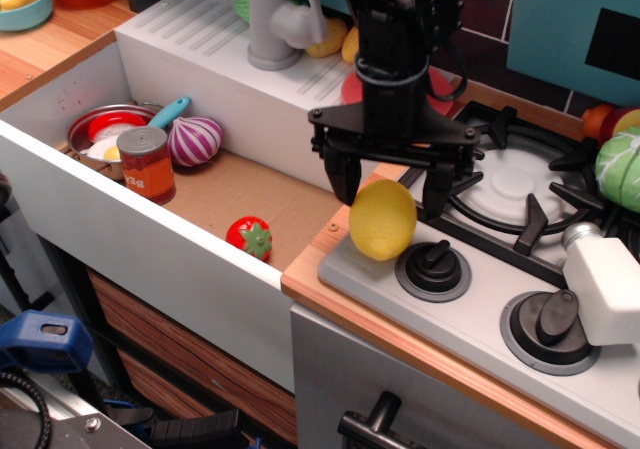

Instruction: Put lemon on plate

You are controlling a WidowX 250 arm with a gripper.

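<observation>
Observation.image gives us a toy kitchen seen from above. In the sink on the left we see a tomato (250, 237), a tin can (147, 163), a purple onion (194, 140) and a metal pot (105, 129). A grey faucet (272, 19) stands on the far ledge. On the right sits the stove (500, 269) with two knobs (433, 266), and a white bottle (604, 274) lies at its right edge.

We find the lemon (382, 219) standing on end at the stove's near left corner, just left of a knob. The plate (352, 89) is farther back, mostly hidden behind the arm. The gripper (390, 177) points straight down over the lemon, its two fingers (343, 173) spread wide at either side of the lemon's top, gripping nothing.
</observation>
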